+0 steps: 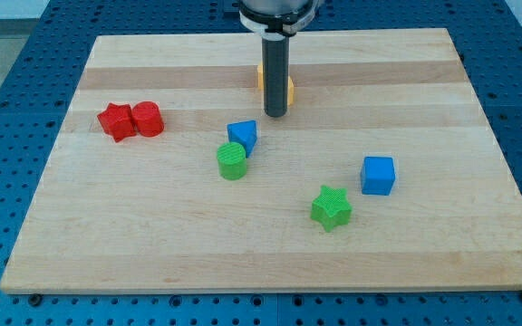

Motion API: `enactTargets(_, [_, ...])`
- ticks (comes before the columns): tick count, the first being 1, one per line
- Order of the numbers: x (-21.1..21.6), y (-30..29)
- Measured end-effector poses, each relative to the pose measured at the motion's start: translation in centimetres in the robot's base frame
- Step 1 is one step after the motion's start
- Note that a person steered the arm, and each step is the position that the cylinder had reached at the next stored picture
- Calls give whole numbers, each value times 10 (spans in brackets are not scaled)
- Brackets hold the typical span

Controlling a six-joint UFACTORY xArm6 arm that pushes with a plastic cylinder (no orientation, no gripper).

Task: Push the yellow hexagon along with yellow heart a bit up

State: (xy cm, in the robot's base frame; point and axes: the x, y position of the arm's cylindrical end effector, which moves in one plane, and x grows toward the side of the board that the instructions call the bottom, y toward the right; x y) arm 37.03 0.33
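Observation:
My rod comes down from the view's top centre, and my tip (275, 115) rests on the board. Right behind the rod, a yellow block (289, 88) shows as slivers on both of its sides. The rod hides most of it, so I cannot tell whether this is the hexagon, the heart, or both touching. My tip sits just below this yellow block, at its lower edge.
A red star (115, 121) and a red cylinder touch at the left. A blue triangular block (243, 136) and a green cylinder (232, 161) sit below-left of my tip. A blue cube (378, 175) and a green star (331, 207) lie at the lower right.

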Motion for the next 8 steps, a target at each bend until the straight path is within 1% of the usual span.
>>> enactTargets(2, [4,-8])
enactTargets(3, [21,-8])
enactTargets(4, [40,25])
enactTargets(5, [28,34])
enactTargets(6, [2,35])
enactTargets(8, [-31,29])
